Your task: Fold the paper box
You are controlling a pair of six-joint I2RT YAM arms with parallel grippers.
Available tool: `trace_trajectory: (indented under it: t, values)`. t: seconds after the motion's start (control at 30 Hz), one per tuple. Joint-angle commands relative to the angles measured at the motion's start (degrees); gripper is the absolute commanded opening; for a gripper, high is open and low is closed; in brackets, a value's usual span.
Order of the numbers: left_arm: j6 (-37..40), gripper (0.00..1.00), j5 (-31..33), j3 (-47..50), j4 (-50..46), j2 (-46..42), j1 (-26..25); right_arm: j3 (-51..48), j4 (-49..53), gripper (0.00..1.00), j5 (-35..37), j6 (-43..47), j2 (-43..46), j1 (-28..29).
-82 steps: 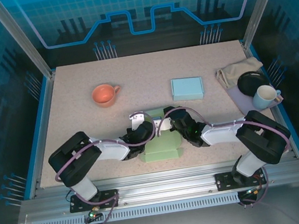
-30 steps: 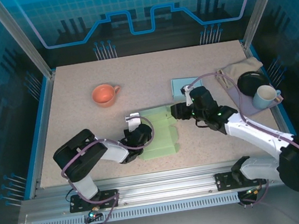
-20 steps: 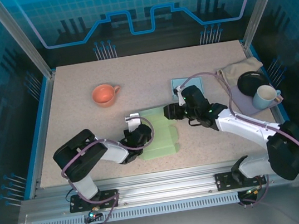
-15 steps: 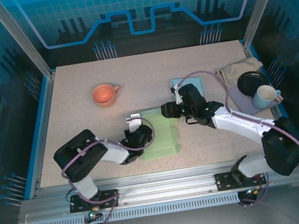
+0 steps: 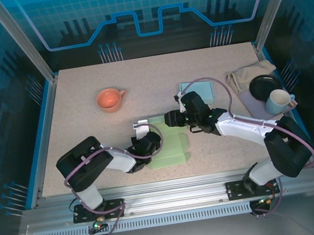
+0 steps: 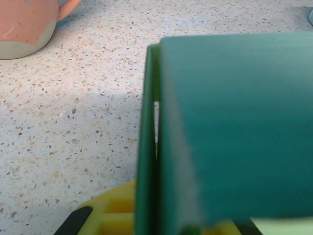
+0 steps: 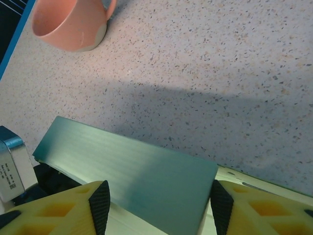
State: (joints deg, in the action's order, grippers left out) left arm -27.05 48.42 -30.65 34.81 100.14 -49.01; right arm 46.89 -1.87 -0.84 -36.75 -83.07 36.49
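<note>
The pale green paper box [image 5: 170, 145] lies partly folded on the table, just ahead of the arm bases. My left gripper [image 5: 144, 145] is shut on its left side. In the left wrist view two upright green panels [image 6: 230, 122] stand pinched together between the yellow fingers [image 6: 110, 215]. My right gripper [image 5: 172, 119] hovers at the box's far edge. Its jaws are open, with the raised far flap [image 7: 132, 169] spanning the gap between the black pads [image 7: 100, 205].
A pink mug [image 5: 109, 99] stands at the back left, also seen as a pink mug [image 7: 68, 24] in the right wrist view. A light blue box [image 5: 200, 91] sits behind the right arm. At the right edge are a cloth [image 5: 251, 72], a black plate [image 5: 265, 84] and a white mug [image 5: 279, 101].
My right arm has swung left from beside the light blue box to the green box's far flap. The left gripper has kept its grip and place.
</note>
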Motion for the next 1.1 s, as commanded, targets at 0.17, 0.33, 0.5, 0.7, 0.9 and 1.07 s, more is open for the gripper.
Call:
trace_trajectory:
  t: [0.17, 0.33, 0.5, 0.7, 0.9, 1.07]
  values:
    - [-0.6, 0.00, -1.1, -1.2, -3.8, 0.5, -0.8, -5.6, -9.6, 0.59, -4.7, -7.0, 2.8, 1.4]
    - [-0.5, 0.00, -0.8, -1.4, -4.5, 0.1, -0.8, -6.5, -2.4, 0.59, 4.0, -2.6, 7.1, 1.1]
    - [-0.8, 0.00, -0.5, -1.6, -5.2, 0.4, -0.8, -11.6, -2.4, 0.60, 7.7, -1.1, 11.3, -0.7]
    - [-1.3, 0.00, -0.5, -2.1, -6.3, 0.1, -0.8, -13.7, -2.3, 0.53, 7.7, 2.2, 10.3, -1.6]
    - [-1.3, 0.00, -0.8, -2.7, -7.0, -0.5, -0.8, -15.4, -5.2, 0.54, 8.4, 2.2, 6.7, -2.8]
    - [-1.4, 0.00, -0.8, -2.4, -7.0, -0.8, -0.8, -15.7, -7.4, 0.56, 7.3, 2.2, 3.0, -4.9]
